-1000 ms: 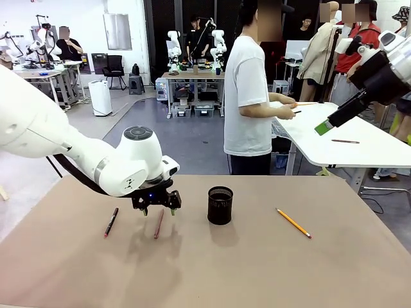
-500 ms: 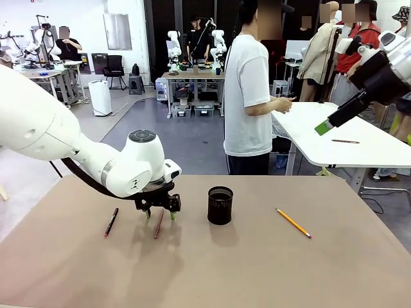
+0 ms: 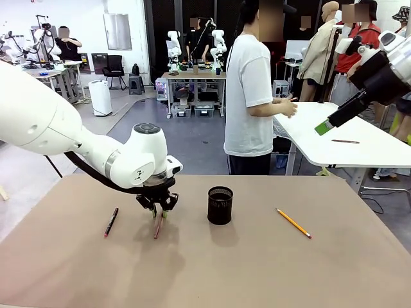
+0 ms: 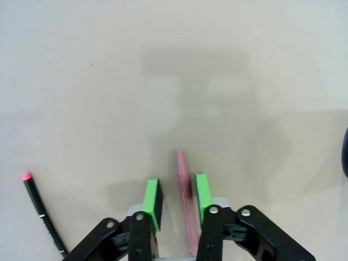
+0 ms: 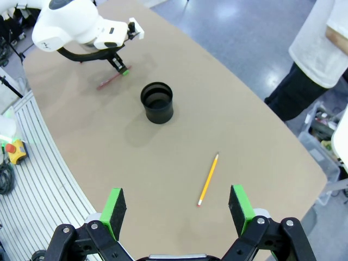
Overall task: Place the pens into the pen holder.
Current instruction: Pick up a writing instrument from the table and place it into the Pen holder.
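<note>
The reddish-brown pen (image 3: 158,226) lies flat on the tan table, left of the black mesh pen holder (image 3: 220,205). My left gripper (image 3: 159,212) is down over its far end. In the left wrist view the pen (image 4: 182,168) lies between the green pads (image 4: 154,198), against one pad, with a gap to the other. The black pen with red ends (image 3: 111,222) (image 4: 41,215) lies further left. The yellow pencil-like pen (image 3: 293,222) (image 5: 208,180) lies right of the holder (image 5: 157,102). My right gripper (image 5: 176,209) hangs open high above the table, empty.
A person in a white shirt (image 3: 247,96) stands beyond the far edge, side-on, hands at a white table (image 3: 350,144) at the right. The tan table (image 3: 257,269) is bare in front of the holder and along its near edge.
My left gripper has come down onto the reddish-brown pen and its jaws have narrowed around it. The right arm has stayed put. The person has moved their hands.
</note>
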